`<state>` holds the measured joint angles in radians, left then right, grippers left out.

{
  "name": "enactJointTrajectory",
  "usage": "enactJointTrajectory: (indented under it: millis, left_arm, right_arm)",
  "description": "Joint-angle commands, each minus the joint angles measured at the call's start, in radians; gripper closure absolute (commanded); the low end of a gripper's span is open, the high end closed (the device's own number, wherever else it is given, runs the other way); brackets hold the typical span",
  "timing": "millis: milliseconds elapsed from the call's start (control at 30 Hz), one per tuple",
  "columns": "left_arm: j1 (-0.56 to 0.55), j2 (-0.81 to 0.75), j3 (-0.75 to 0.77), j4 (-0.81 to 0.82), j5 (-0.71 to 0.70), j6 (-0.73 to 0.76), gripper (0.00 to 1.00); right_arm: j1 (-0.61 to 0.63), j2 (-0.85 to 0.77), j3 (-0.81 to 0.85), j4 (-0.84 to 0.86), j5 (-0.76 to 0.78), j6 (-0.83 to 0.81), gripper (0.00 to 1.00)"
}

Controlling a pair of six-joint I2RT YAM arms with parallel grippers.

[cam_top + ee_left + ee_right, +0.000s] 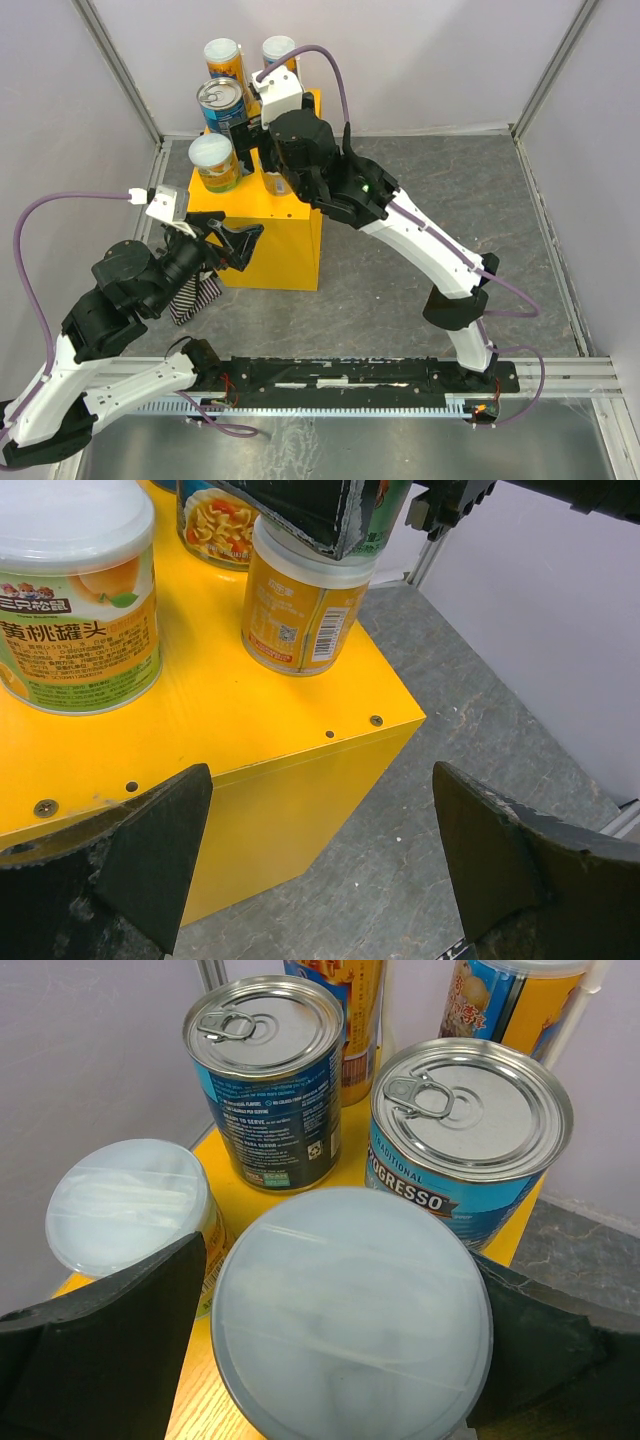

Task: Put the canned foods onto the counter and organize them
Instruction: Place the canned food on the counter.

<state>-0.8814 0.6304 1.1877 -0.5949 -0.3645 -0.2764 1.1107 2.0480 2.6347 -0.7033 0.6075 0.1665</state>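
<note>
The right gripper (338,1260) sits low over the counter, its matte black fingers (100,1350) spread as wide as they go, one on either side of a round can (350,1310) with a cloudy white plastic lid. Whether the pads touch its sides cannot be told. That can stands upright on top of another can on the counter (300,720), a glossy yellow box with crisp edges and small screws along its rim. Just behind stand two tins with ringed silver pull-tab tops, the Progresso can (465,1130) and a darker blue can (265,1080). A peach can (80,600) with another white lid stands to one side, and two taller orange cans (223,60) line the back. Off the box's near corner, the left gripper (322,780) hangs wide apart and empty above the grey, stone-textured table (430,860). A striped cloth (195,295) lies at the box's foot.
</note>
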Motion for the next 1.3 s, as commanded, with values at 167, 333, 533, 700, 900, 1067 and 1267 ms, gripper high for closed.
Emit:
enactJointTrajectory:
  millis: [167,333,533,700,900,1067,1267]
  left_arm:
    - [0.002,0.003,0.009,0.051,0.001,0.027,0.03]
    - [0.0,0.0,0.009,0.049,0.004,0.019,0.03]
    - [0.001,-0.006,0.01,0.046,0.009,0.008,0.04]
    - [0.001,-0.009,0.013,0.043,0.011,-0.001,0.04]
    - [0.001,-0.014,0.01,0.041,0.015,-0.015,0.04]
    - [0.001,-0.017,0.016,0.038,0.012,-0.02,0.04]
    - [0.001,-0.023,0.02,0.03,0.005,-0.031,0.04]
  right_arm:
    - [0.018,-0.078,-0.026,0.049,0.022,-0.018,0.01]
    - [0.018,-0.088,-0.031,0.051,0.032,-0.019,0.01]
    - [0.019,-0.105,-0.078,0.058,0.048,-0.022,0.01]
    - [0.02,-0.12,-0.094,0.057,0.05,-0.018,0.01]
    - [0.026,-0.135,-0.109,0.056,0.053,-0.019,0.01]
    - [0.033,-0.157,-0.136,0.064,0.059,-0.021,0.01]
    - [0.048,-0.168,-0.141,0.054,0.064,-0.027,0.01]
